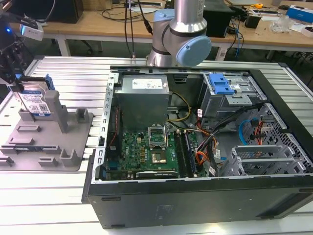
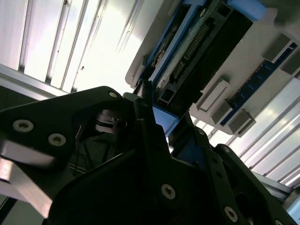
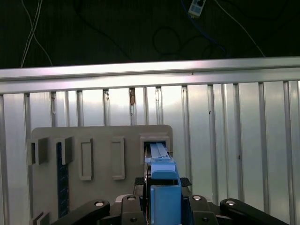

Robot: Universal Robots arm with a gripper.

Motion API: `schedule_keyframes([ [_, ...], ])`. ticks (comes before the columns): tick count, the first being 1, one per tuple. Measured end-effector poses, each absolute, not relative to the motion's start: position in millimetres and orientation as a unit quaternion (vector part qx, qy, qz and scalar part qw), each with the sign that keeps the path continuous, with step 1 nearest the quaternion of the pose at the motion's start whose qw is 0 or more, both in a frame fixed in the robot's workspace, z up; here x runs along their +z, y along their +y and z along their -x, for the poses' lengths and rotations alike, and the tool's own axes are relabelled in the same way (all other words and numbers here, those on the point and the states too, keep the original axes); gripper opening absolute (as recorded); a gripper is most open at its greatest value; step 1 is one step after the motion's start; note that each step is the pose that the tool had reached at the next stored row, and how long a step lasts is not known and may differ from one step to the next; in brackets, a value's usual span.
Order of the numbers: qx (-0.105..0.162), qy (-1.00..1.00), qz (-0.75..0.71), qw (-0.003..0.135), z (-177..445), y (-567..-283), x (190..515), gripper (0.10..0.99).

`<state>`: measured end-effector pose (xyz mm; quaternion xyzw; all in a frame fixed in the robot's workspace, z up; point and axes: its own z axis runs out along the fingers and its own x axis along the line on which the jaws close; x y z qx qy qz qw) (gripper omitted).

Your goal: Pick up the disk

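Note:
The disk [image 1: 38, 103] stands on edge in the grey holder [image 1: 54, 142] at the exterior view's left, its white-and-blue label facing the camera and a blue rail along its top. My gripper [image 1: 18, 90] reaches down onto the disk's upper edge from above. In the first wrist view the black fingers [image 3: 146, 187] press against both sides of the disk's blue rail [image 3: 161, 164], over the holder [image 3: 98, 140]. The second wrist view shows the disk [image 2: 197, 42] edge-on, its connector side visible, with my gripper [image 2: 157, 117] closed around the blue rail end.
An open computer case [image 1: 274, 93] lies on the ribbed metal table [image 1: 49, 191] at the exterior view's right, with a blue drive-bay latch [image 1: 222, 85] inside. The arm's base [image 1: 178, 39] rises behind the case. Cluttered benches stand at the back.

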<state>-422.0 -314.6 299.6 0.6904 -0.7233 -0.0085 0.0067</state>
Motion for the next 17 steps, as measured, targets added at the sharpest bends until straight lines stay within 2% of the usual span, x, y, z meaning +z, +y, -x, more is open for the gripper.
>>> schedule_keyframes([
  [10,-0.009,-0.723,-0.69,0.007,422.0,-315.5,325.0,0.369],
  [17,-0.01,-0.723,-0.69,0.006,422.0,-316.4,363.0,0.369],
])
